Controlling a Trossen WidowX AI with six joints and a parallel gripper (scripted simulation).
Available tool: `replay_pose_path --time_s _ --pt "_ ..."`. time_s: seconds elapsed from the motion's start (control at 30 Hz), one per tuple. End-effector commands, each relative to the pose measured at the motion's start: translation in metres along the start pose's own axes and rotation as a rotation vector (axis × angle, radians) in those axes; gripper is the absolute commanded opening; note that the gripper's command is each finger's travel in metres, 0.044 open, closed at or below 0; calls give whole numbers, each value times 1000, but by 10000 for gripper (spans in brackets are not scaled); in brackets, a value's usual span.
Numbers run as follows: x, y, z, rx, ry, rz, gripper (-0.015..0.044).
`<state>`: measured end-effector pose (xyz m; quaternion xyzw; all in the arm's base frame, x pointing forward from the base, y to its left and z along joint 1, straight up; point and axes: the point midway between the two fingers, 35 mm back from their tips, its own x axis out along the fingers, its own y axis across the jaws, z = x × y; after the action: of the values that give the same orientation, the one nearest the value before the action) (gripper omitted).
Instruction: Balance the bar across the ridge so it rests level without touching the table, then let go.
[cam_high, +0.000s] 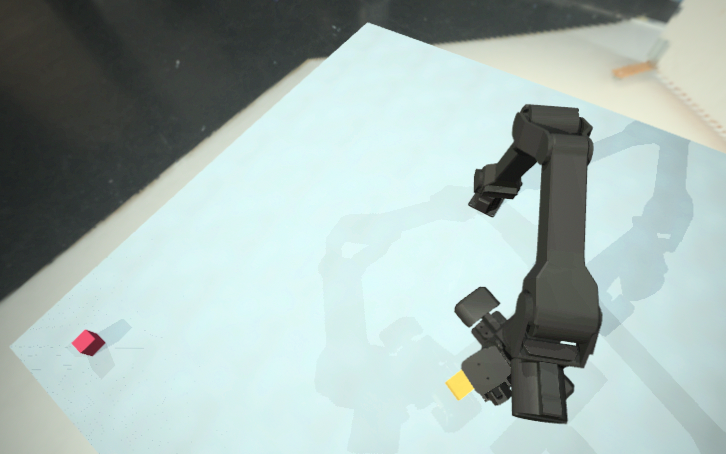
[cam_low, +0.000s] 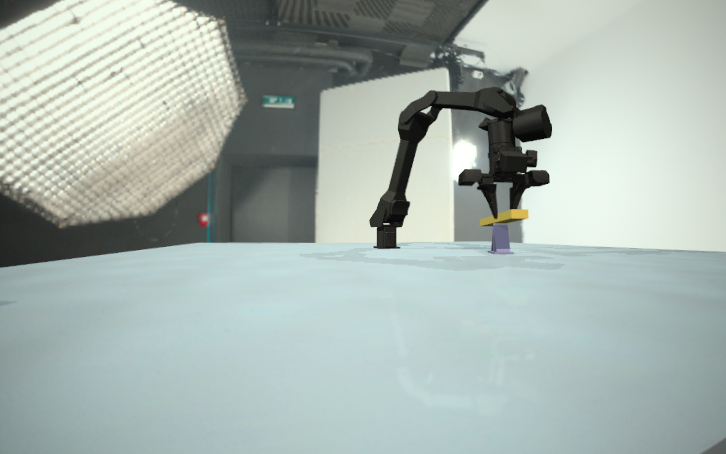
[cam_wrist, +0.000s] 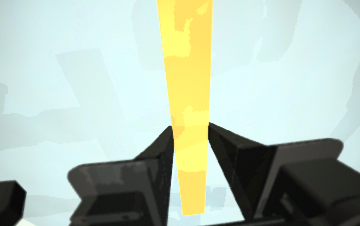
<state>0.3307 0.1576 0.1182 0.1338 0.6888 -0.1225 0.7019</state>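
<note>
In the exterior view, from left to right, the black arm rises from its base and arches over to the black parallel-jaw gripper (cam_low: 503, 209), which points straight down and pinches the flat yellow rectangular bar (cam_low: 503, 216). The bar sits directly over the small lilac wedge-shaped ridge (cam_low: 501, 237), touching its top or just above it; which of the two I cannot tell. Both bar ends stand off the pale blue table top (cam_low: 267, 331). The bar's long axis runs from about 8 o'clock to 2 o'clock here, so its right end looks slightly higher. From the wrist camera the bar runs 12 to 6 o'clock between the fingertips. Release likely hinges on levelling it first.
</note>
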Motion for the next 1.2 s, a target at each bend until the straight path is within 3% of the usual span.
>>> replay_pose_path --time_s 0.0,1.17 --pt "0 0 0 3 -4 1 0" --pt "3 0 0 3 -4 1 0"
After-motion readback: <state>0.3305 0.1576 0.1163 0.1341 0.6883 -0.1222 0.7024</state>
